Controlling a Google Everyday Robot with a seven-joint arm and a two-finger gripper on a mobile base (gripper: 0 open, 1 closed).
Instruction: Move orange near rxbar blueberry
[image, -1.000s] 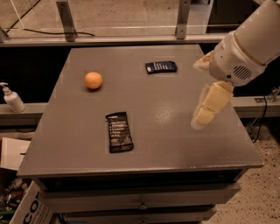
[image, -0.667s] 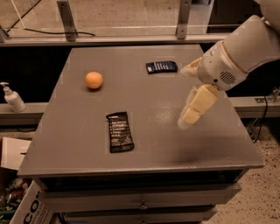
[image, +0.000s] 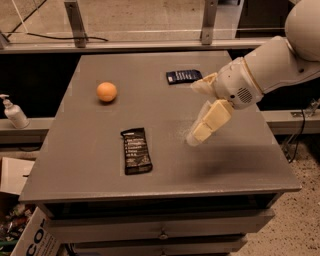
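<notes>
The orange (image: 106, 92) sits on the grey table (image: 235, 165) at the back left. The rxbar blueberry (image: 184, 76), a small navy wrapper with white lettering, lies flat at the back centre-right. My gripper (image: 196, 113) hangs over the right half of the table, just in front of and to the right of the rxbar and far right of the orange. Its cream fingers (image: 210, 120) stand apart and hold nothing.
A longer black wrapper with white text (image: 136, 150) lies at the front centre of the table. A soap pump bottle (image: 14, 112) stands on a ledge to the left. Cardboard boxes (image: 27, 235) sit on the floor at the lower left. A railing runs behind the table.
My gripper and arm have moved left and a little forward over the table, toward its middle. The orange, rxbar and black wrapper have not moved.
</notes>
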